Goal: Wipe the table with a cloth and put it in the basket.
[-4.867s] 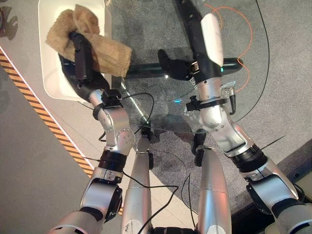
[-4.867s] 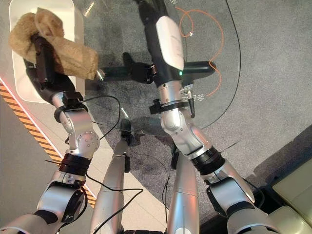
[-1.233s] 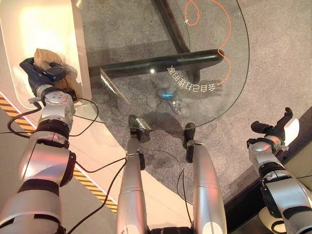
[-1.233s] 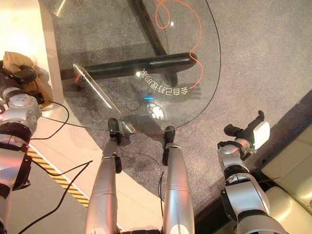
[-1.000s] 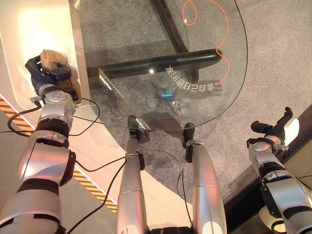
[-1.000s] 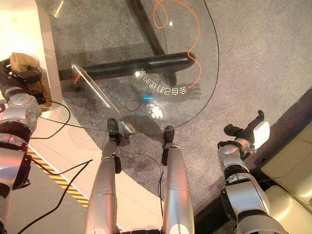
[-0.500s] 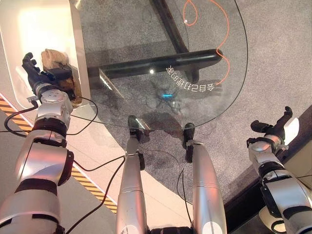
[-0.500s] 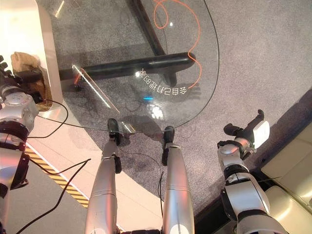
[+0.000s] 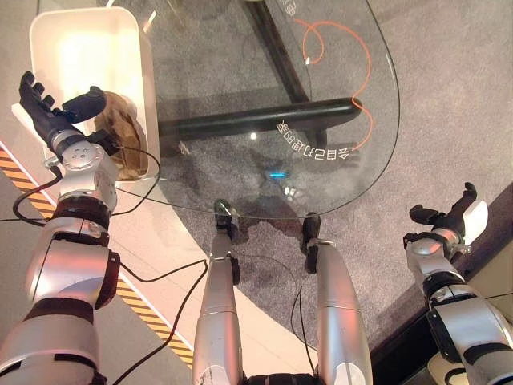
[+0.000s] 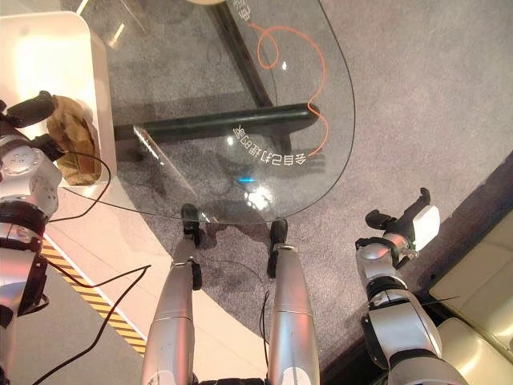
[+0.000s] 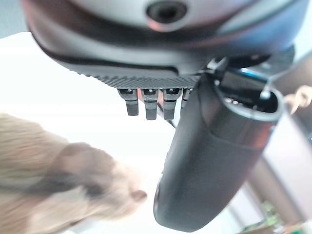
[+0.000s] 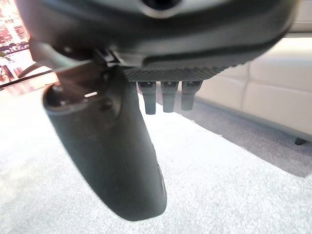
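Cloth (image 9: 120, 138) lies bunched inside the white basket (image 9: 60, 32), against the wall nearest the middle of the glass bench (image 9: 321, 104). Left hand (image 9: 56, 120) is spread wide, fingers straight and thumb out, holding nothing; it sits over the basket's near end, with the cloth just beside the thumb and below the palm, apparently clear of it. Left wrist view agrees: cloth (image 11: 58, 185) past the thumb, not pinched. Right hand (image 9: 449, 224) hangs off to the side over the carpet, well apart from the bench, fingers relaxed and empty. Risks, as judged: a fold could snag on the thumb as the arm lifts away and drag the cloth over the rim; the forearm could nudge the basket, which stands on the bench at its left edge.
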`<state>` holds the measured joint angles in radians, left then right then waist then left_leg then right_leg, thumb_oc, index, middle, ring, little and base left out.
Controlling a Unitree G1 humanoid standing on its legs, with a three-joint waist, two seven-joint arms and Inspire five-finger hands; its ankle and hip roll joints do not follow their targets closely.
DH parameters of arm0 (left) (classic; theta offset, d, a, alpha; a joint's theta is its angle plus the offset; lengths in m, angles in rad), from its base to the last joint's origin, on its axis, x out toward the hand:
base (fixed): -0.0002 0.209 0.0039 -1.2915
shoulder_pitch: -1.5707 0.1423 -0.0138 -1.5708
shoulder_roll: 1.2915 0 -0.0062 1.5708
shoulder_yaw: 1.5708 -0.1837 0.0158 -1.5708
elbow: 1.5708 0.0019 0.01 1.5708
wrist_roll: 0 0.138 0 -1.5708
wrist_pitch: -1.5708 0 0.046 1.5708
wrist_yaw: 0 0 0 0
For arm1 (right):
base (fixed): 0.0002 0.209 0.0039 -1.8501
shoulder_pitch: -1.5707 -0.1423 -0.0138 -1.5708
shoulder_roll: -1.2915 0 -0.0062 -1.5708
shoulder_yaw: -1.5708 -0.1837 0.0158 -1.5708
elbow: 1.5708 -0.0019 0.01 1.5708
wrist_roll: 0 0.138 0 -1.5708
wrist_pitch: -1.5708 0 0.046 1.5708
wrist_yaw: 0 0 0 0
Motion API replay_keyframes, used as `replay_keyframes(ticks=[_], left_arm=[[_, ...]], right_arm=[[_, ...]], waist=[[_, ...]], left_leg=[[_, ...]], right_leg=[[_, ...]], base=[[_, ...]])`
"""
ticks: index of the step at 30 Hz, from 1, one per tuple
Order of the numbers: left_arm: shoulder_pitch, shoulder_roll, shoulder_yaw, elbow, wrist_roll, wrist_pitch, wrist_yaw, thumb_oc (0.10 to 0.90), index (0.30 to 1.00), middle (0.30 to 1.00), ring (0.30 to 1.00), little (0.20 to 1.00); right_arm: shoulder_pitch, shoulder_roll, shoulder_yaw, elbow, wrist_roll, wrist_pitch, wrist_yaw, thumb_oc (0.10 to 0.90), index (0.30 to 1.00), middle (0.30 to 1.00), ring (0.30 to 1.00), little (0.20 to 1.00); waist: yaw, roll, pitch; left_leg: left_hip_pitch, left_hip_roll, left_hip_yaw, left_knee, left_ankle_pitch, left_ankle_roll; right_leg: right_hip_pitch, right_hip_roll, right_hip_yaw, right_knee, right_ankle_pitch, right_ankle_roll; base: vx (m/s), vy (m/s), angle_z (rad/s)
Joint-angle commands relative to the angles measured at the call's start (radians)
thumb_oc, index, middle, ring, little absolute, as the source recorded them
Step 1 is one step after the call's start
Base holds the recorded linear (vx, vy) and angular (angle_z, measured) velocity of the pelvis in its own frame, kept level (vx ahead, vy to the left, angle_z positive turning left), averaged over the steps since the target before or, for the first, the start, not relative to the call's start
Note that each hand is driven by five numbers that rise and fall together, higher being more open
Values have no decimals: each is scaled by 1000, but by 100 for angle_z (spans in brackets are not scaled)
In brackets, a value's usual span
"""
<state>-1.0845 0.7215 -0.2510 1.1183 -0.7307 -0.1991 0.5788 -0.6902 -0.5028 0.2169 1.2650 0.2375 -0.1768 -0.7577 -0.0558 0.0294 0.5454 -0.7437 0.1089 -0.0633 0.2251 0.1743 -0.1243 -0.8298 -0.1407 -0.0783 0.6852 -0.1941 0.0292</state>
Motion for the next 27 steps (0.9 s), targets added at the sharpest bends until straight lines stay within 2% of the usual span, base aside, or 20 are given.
replay_keyframes(ticks=[1, 6, 9, 12, 15, 16, 17, 21, 23, 27], left_arm=[[-31, 102, 67, -18, 37, -116, 57, 800, 900, 900, 900, 900], [-12, 117, 72, -57, 50, -159, 39, 800, 900, 900, 900, 900], [17, 125, 79, -87, 67, -183, 10, 800, 900, 900, 900, 900], [72, 124, 94, -136, 66, -193, -49, 800, 900, 900, 900, 900], [188, 108, 142, -157, 60, -185, -134, 800, 900, 900, 900, 900], [202, 107, 150, -158, 54, -185, -145, 800, 900, 900, 900, 900], [280, 89, 190, -161, 62, -176, -189, 800, 900, 900, 900, 900], [404, 59, 247, -166, 69, -150, -254, 800, 900, 900, 900, 900], [579, -16, 302, -173, 194, -142, -303, 800, 900, 900, 900, 900], [709, -46, 315, -161, 323, -132, -334, 800, 900, 900, 900, 900]], right_arm=[[49, -60, -46, 11, 11, -33, -36, 800, 900, 900, 900, 900], [90, -37, -59, 5, 14, -21, -15, 800, 900, 900, 900, 900], [135, -12, -63, 4, 53, 10, 93, 800, 900, 900, 900, 900], [192, 3, -67, 19, 78, 37, 210, 800, 900, 900, 900, 900], [283, 8, -98, 48, 112, 43, 294, 800, 900, 900, 900, 900], [292, 8, -101, 50, 115, 44, 303, 800, 900, 900, 900, 900], [335, 8, -119, 60, 87, 59, 337, 800, 900, 900, 900, 900], [390, 14, -131, 65, 47, 82, 368, 800, 900, 900, 900, 900], [459, 61, -147, 61, -10, 106, 388, 800, 900, 900, 900, 900], [518, 86, -129, 56, -90, 132, 423, 800, 900, 900, 900, 900]], waist=[[6, 7, -25], [8, 8, -25], [12, 7, -55], [25, 10, -111], [38, 9, -177], [39, 10, -184], [44, 12, -218], [51, 16, -263], [60, 17, -319], [68, 16, -373]], left_leg=[[70, -89, 86, 89, -165, 92], [187, -93, 85, 16, -150, 85], [260, -96, 81, -34, -144, 82], [340, -101, 78, -91, -134, 82], [449, -106, 74, -161, -140, 84], [456, -106, 74, -169, -135, 84], [505, -107, 75, -193, -137, 83], [585, -106, 74, -232, -140, 81], [667, -103, 68, -283, -139, 83], [716, -97, 72, -312, -141, 81]], right_leg=[[120, 73, 6, -272, 126, 9], [235, 64, 7, -330, 138, 21], [305, 57, 11, -373, 145, 28], [386, 44, 7, -423, 153, 33], [500, 26, 2, -479, 152, 46], [509, 25, 1, -490, 159, 47], [564, 17, -7, -522, 165, 51], [653, 13, -20, -573, 172, 56], [735, 11, -25, -628, 188, 66], [794, 6, -39, -668, 200, 76]], base=[[-38, -34, 3], [-20, -21, 3], [10, -48, 7], [15, -59, 4], [86, -14, 12], [154, 53, 5], [95, 45, 1], [154, 27, 4], [230, 4, 16], [163, 19, 4]])
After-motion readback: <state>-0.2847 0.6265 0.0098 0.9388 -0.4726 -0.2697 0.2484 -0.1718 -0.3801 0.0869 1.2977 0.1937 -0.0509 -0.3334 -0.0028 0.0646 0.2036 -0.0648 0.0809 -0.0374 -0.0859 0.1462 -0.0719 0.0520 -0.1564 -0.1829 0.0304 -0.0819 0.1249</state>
